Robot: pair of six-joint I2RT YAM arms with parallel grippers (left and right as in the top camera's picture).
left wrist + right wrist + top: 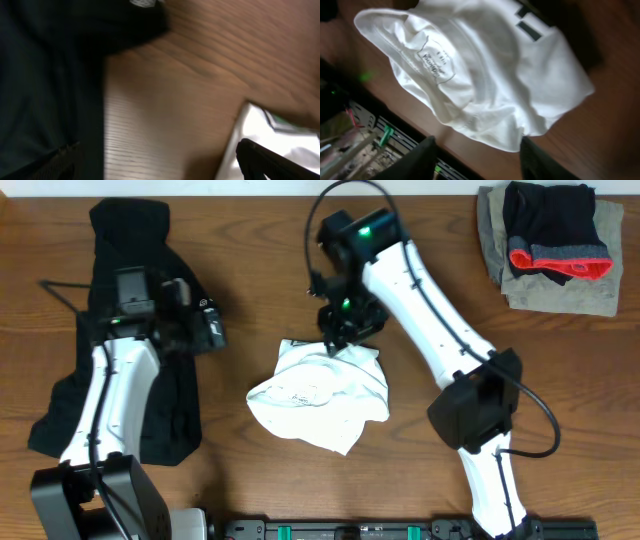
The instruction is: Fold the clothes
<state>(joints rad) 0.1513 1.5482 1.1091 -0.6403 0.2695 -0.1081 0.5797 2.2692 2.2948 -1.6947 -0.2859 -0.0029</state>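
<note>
A crumpled white shirt (320, 395) lies in the middle of the wooden table and fills the right wrist view (485, 65). My right gripper (345, 330) hovers over the shirt's far edge; its fingers (477, 162) are open and empty, with the shirt's hem just beyond them. A black garment (130, 240) lies spread at the left under my left arm. My left gripper (205, 330) is at that garment's right edge, open and empty (160, 167), over bare wood between the black cloth (45, 75) and the white shirt (260, 125). The left wrist view is blurred.
A stack of folded clothes sits at the far right corner: a grey garment (550, 290) with a black one with a red band (555, 230) on top. A black rail with green parts (380, 530) runs along the front edge.
</note>
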